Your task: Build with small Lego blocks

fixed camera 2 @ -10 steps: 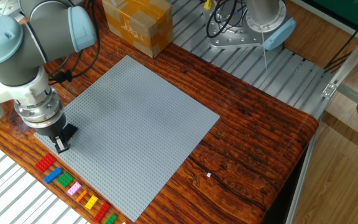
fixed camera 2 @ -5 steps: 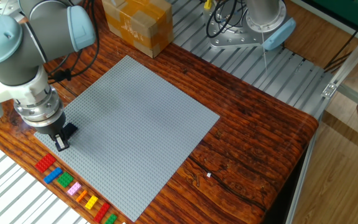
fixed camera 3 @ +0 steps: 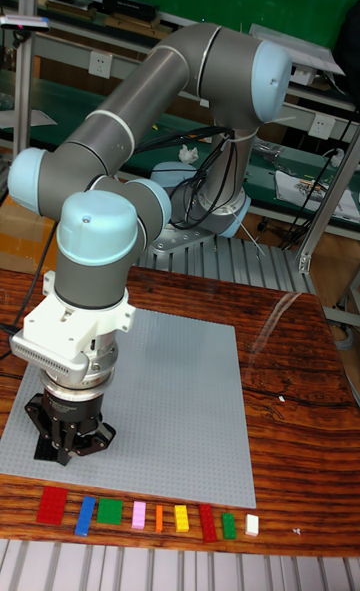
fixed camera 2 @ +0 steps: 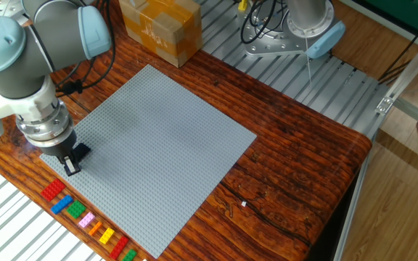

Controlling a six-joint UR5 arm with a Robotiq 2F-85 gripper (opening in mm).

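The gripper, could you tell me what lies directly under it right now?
Under the gripper is the grey baseplate, near its corner. Whether a small Lego block sits between the fingers cannot be told; the gripper body covers that spot.

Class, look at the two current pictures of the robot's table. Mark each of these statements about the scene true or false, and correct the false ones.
1. The small Lego blocks lie in a row on the wooden table beside the grey baseplate. True.
2. A tall tower of blocks stands in the baseplate's middle. False: its visible surface is bare.
3. The gripper is at the baseplate edge near the block row. True.
4. The cardboard box sits on the baseplate. False: it sits on the table beyond the baseplate's far corner.
5. Every block is red. False: blue, green, pink, orange and yellow show too.
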